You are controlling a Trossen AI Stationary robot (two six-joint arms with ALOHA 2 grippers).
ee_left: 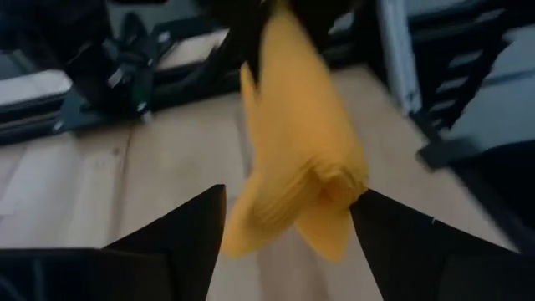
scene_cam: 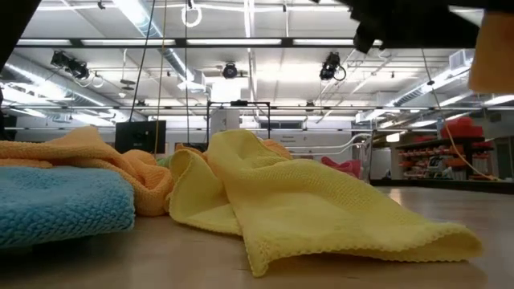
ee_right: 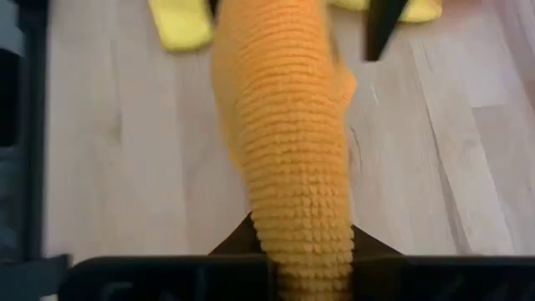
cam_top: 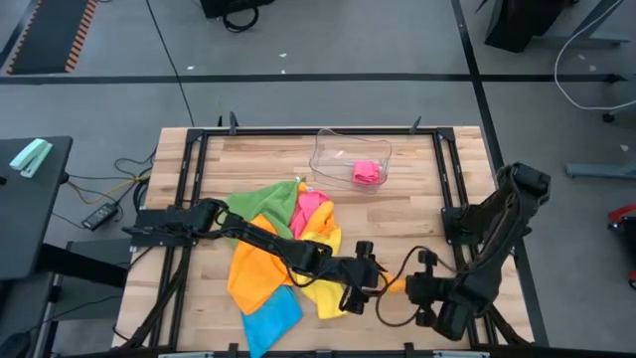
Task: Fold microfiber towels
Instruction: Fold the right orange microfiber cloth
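A yellow towel lay crumpled on the wooden table in the middle of the frame, with its hemmed edge towards the lower right. At the lower left lay a blue towel, and behind it an orange towel was touching the yellow one. A dark arm crossed the upper right corner, beside a blurred orange piece at the right edge.

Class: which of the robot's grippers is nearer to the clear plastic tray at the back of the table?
Left, narrowly. The left gripper, open, is in front of the clear plastic tray. The right gripper, shut on an orange towel, sits slightly farther right.
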